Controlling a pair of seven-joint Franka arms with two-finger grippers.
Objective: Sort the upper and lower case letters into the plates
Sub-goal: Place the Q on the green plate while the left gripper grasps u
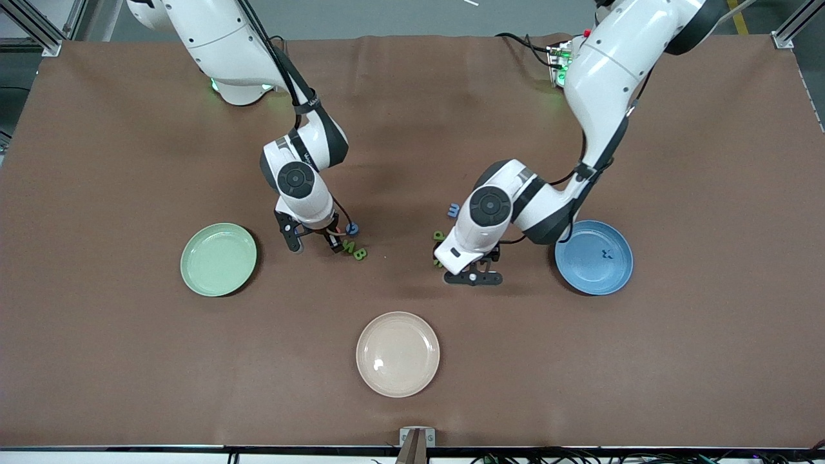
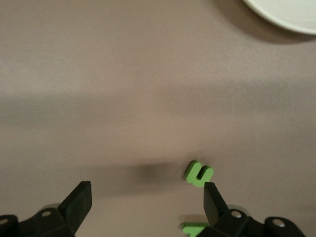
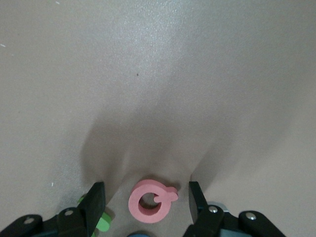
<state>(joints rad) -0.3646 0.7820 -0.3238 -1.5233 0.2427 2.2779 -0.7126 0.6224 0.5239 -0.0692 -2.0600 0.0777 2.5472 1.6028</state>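
Nearest to the front camera we see the cream plate (image 1: 397,354), which is empty and has no part in the sorting. Farther from it lie the two sorting plates: the green plate (image 1: 218,259) toward the right arm's end of the table is empty, and the blue plate (image 1: 593,257) toward the left arm's end holds one small blue x (image 1: 604,254). So we judge the task is only begun, with one letter sorted.

The left gripper (image 2: 146,201) is low over the table beside the blue plate, its jaws wide and empty, with a small green letter (image 2: 199,173) close to one finger. The right gripper (image 3: 146,201) is low with open jaws on both sides of a pink Q (image 3: 151,201), not yet closed. Green capitals, N (image 1: 349,245) and B (image 1: 359,254), lie beside it.

Farther still lie a blue capital (image 1: 352,228) and the blue m (image 1: 454,209).
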